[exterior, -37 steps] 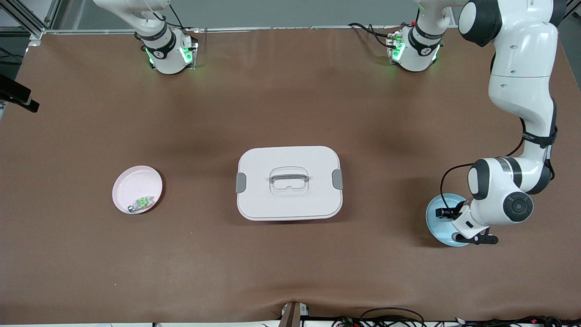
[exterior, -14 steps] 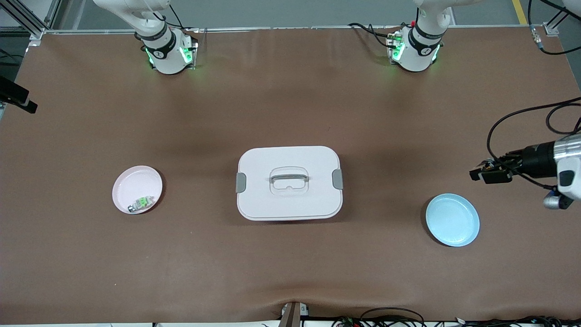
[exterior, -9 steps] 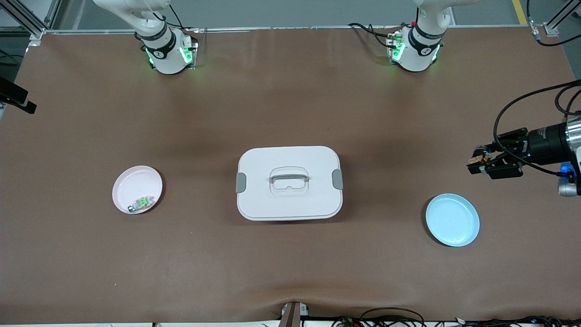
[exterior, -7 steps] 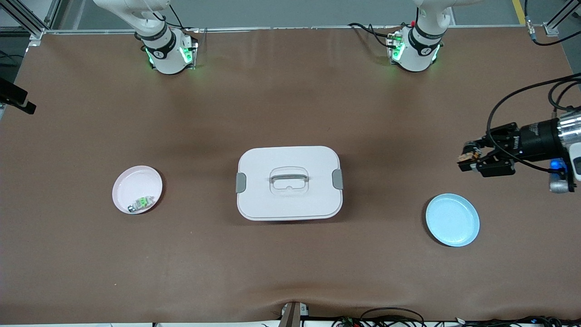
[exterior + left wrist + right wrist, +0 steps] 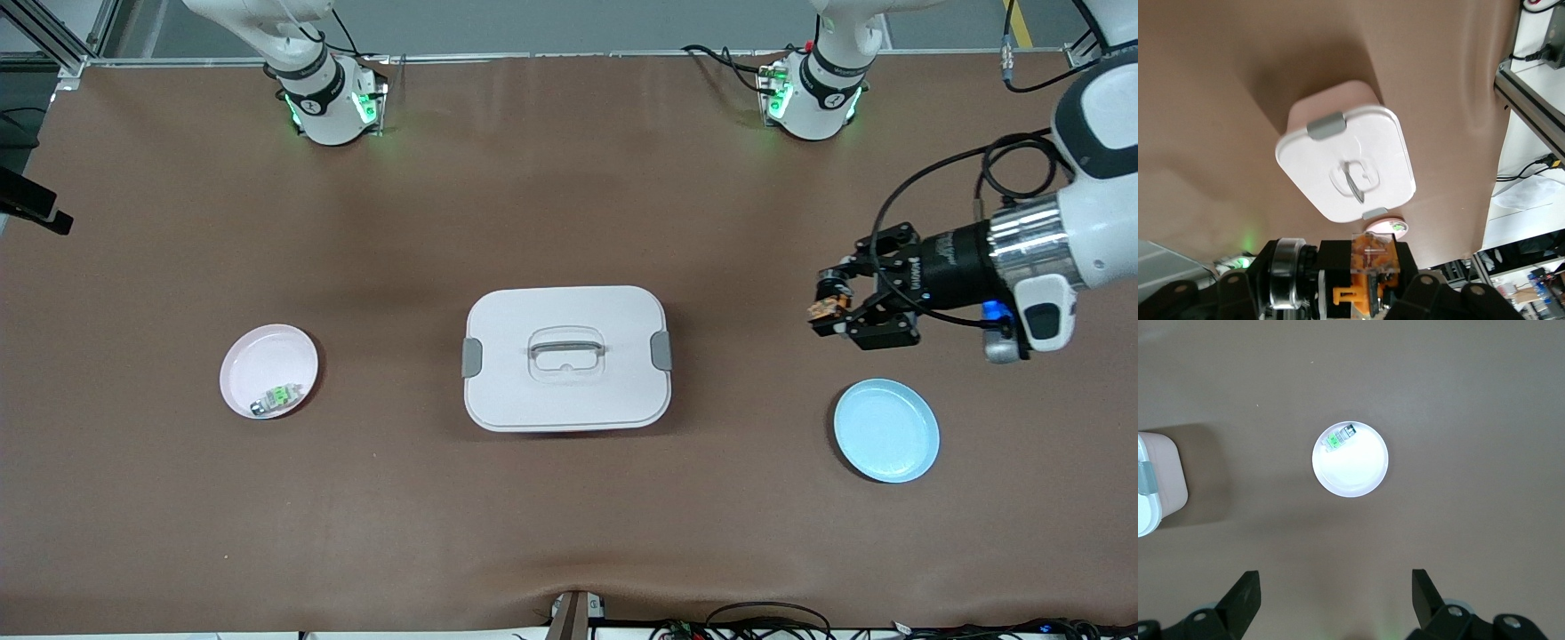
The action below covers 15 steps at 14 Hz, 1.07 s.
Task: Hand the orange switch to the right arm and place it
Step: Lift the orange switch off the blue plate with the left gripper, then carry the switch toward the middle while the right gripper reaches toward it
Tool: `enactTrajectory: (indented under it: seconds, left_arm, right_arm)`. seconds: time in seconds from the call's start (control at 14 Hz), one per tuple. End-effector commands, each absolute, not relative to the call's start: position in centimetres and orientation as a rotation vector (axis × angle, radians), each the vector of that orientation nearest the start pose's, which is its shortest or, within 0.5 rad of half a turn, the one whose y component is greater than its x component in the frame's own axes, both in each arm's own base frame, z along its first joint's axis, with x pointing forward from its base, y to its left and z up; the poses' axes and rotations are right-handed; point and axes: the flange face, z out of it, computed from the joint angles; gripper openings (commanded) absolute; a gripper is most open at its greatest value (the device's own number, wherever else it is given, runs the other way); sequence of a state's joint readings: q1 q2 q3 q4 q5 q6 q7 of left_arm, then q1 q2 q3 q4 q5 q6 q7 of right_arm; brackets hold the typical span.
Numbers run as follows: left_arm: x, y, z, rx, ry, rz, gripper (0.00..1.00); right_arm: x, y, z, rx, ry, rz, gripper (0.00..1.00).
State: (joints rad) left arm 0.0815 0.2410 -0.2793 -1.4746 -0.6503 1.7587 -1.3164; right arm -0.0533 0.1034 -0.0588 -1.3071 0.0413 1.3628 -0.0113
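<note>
Orange switch [image 5: 823, 308] sits clamped between the closed fingers of the left gripper [image 5: 831, 307], held in the air over bare brown table [image 5: 569, 533] between the white lidded box [image 5: 566, 357] and the left arm's end, with the blue plate [image 5: 886, 430] lying empty nearer the front camera. The right gripper [image 5: 1331, 597] hangs with fingers spread wide and empty, back from the pink plate [image 5: 1350, 459] holding a small green-and-white part [image 5: 1340, 437] at the right arm's end, where the right arm waits.
</note>
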Motion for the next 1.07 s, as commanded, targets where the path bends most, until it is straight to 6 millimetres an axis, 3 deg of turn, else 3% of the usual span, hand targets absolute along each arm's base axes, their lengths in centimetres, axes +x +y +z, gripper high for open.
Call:
enactTrajectory:
  seconds: [0.0, 0.29, 0.64, 0.78, 1.0]
  left_arm:
    - [61.2, -20.4, 57.9, 1.985, 1.572, -0.594, 0.20]
    - [59.2, -27.6, 57.8, 1.970, 1.604, -0.624, 0.20]
    - [56.4, -33.6, 57.3, 1.995, 1.635, -0.676, 0.20]
    - [55.4, -36.2, 57.5, 1.965, 1.652, -0.679, 0.20]
    - [54.5, -38.8, 57.2, 1.911, 1.701, -0.694, 0.20]
  right_arm:
    - [57.0, -5.6, 66.0, -3.034, 0.128, 0.082, 1.00]
    - [56.4, -3.5, 66.2, -3.018, 0.045, 0.130, 1.00]
    - [54.4, 3.0, 68.4, -2.794, -0.049, 0.152, 1.00]
    - [54.0, 4.9, 68.2, -2.643, 0.065, 0.202, 1.00]
    - [51.9, 8.5, 67.2, -2.583, 0.063, 0.167, 1.00]
